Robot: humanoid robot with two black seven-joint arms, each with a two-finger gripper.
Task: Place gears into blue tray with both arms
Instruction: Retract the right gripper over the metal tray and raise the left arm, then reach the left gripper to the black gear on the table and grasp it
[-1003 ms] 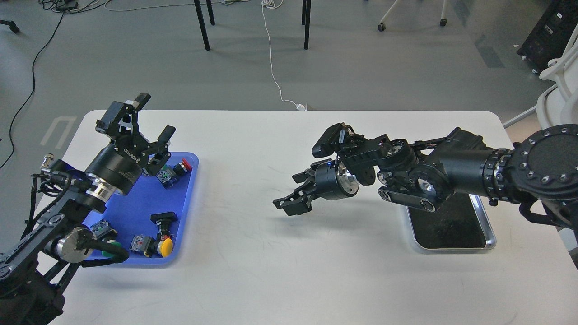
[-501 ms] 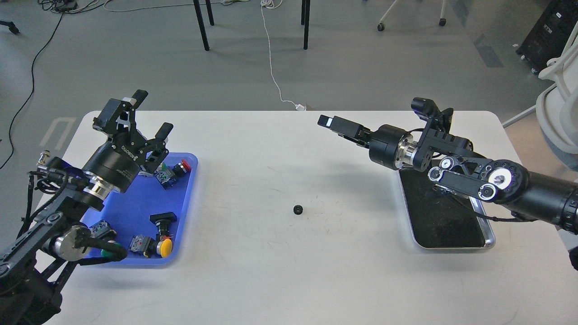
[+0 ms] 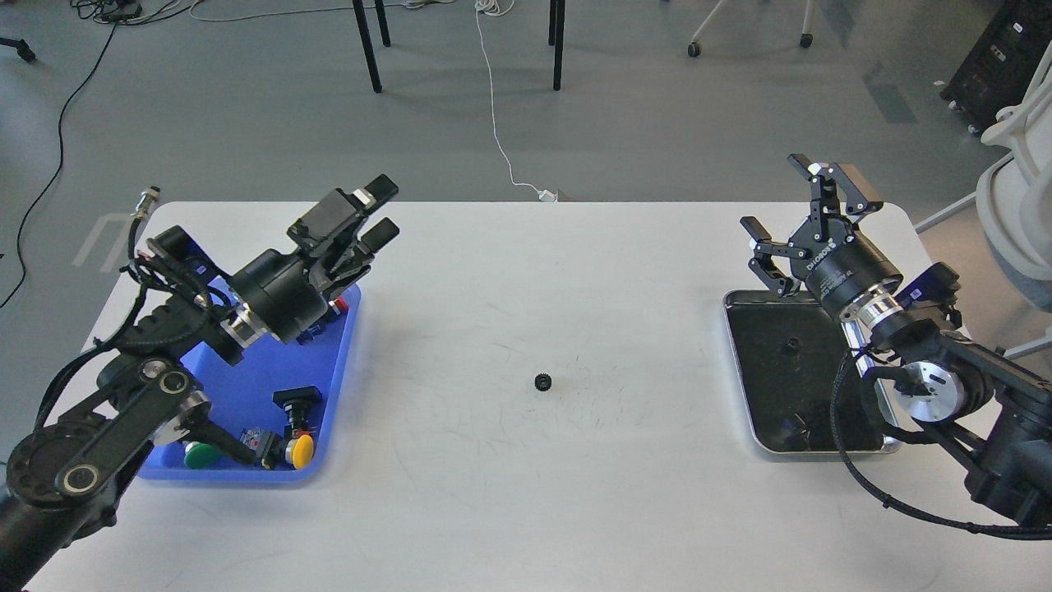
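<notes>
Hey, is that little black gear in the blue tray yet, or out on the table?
Out. The gear lies on the bare white table, mid-table, apart from the blue tray.

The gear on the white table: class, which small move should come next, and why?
Probably the left hand should swing toward the gear lying alone mid-table and descend over it. Neither hand holds anything; the right hand is raised above the black tray, while the left is beside the blue tray.

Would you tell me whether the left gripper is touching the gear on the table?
Apart: the head view shows bare table between the left gripper and the gear.
</notes>
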